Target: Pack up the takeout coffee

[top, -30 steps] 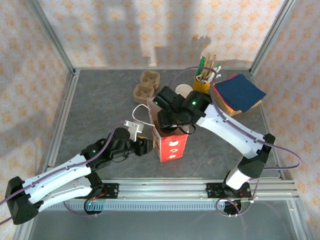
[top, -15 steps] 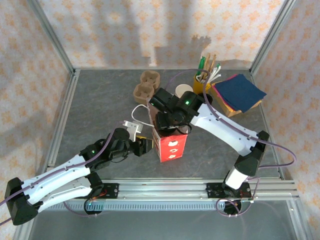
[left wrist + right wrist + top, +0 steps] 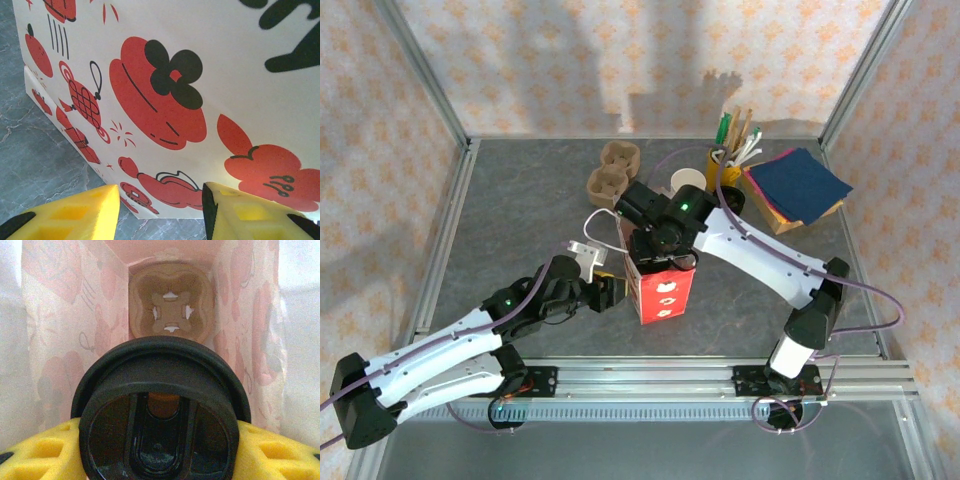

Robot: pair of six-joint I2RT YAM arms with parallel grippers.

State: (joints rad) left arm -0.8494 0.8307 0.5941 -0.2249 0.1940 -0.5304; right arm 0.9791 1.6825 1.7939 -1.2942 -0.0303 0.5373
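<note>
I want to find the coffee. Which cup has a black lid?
The coffee cup pinched in the right gripper, over the open bag. The yellow cup at the back is open, with sticks poking out.

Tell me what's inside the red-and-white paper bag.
A brown moulded carrier lies at the bottom of the bag, one cup slot showing. The takeout coffee, held above it, hides the carrier's near part; its black lid hides its body.

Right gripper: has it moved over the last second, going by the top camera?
Yes. The right gripper has moved down a little. It now sits over the open top of the red paper bag, holding the takeout coffee.
</note>
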